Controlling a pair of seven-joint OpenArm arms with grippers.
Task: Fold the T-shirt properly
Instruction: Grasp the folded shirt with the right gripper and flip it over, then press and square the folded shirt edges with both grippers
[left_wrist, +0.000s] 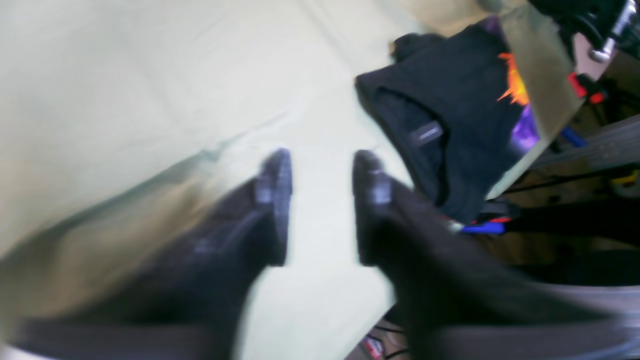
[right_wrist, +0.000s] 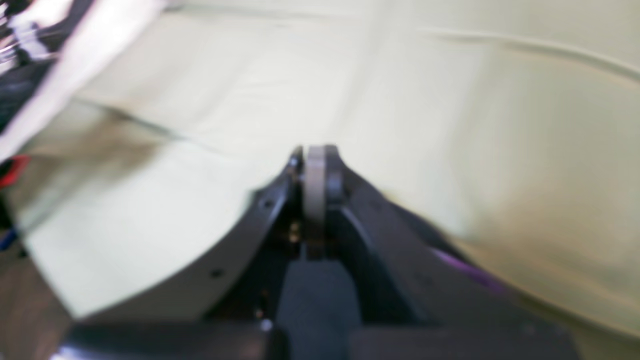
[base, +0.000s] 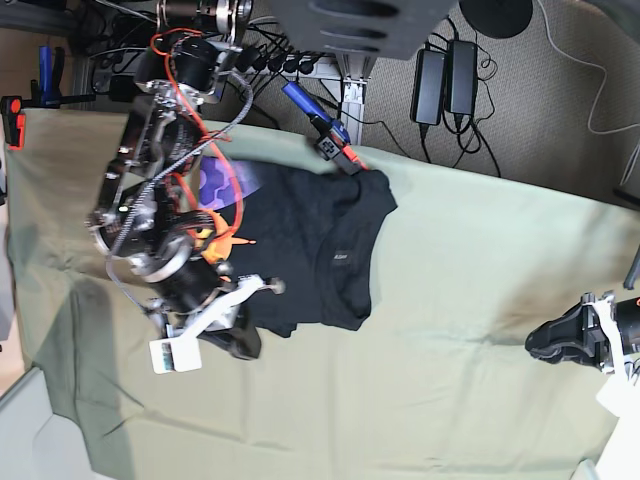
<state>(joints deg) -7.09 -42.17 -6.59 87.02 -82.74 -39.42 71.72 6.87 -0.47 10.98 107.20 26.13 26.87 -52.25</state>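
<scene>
T-shirt (base: 320, 255): folded into a black bundle near the far edge of the cloth-covered table (base: 460, 330), collar label up, a sliver of orange-and-purple print showing at one side.
My left gripper (left_wrist: 320, 200): jaws apart, empty, over bare cloth toward the table's end, well apart from the shirt.
My right gripper (right_wrist: 315, 170): jaws pressed together on nothing, beside the bundle.
Stage: I judge the folding almost done.
Risk: my right arm hangs close over the bundle; a careless sweep could drag a layer loose.
</scene>
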